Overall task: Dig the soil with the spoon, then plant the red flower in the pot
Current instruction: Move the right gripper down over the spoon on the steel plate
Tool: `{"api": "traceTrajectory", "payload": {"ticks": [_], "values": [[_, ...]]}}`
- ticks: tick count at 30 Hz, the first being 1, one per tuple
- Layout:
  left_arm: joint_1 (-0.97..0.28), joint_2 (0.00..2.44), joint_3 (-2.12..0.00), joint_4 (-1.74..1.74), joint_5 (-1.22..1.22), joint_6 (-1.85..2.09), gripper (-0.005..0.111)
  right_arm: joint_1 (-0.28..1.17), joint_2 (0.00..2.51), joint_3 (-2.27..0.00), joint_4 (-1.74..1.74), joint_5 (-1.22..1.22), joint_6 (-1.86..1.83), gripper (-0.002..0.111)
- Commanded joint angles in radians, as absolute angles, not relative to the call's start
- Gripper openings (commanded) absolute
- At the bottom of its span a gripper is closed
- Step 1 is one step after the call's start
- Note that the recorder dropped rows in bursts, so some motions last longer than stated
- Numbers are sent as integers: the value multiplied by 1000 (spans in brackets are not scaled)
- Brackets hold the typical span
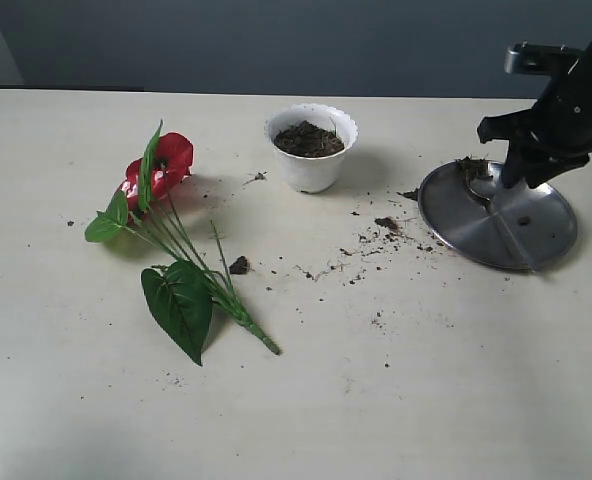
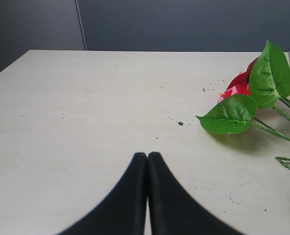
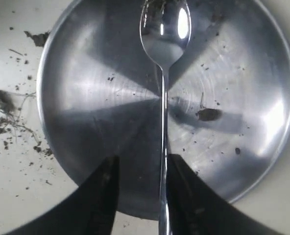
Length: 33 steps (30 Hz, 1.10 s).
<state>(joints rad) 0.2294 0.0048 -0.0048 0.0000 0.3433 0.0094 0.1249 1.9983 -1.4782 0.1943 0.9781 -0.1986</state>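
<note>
1. The red flower lies flat on the table, left of the pot. Its long axis runs diagonally, with the blooms nearer the pot and the cut stems pointing away.
2. The spoon lies across the steel plate, right of the pot, bowl end nearer the pot.
3. There is one flower bunch, one pot, one spoon and one plate.
4. The soil fills the pot, and crumbs are scattered between the pot and the plate.
5. The right gripper hangs over the plate with its jaws apart, the spoon handle lying below them, ungripped.
6. The left gripper has its jaws pressed together and holds nothing.
</note>
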Motion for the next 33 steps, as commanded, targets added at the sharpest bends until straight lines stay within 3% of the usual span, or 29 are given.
{"api": "traceTrajectory", "payload": {"ticks": [1, 13, 33], "values": [[226, 0, 0, 0, 332, 7, 0, 124, 2040, -1542, 181, 988, -176, 33], [226, 0, 0, 0, 332, 7, 0, 178, 2213, -1768, 54, 1120, -126, 33], [226, 0, 0, 0, 332, 7, 0, 188, 2330, -1776, 0, 1036, -94, 33]]}}
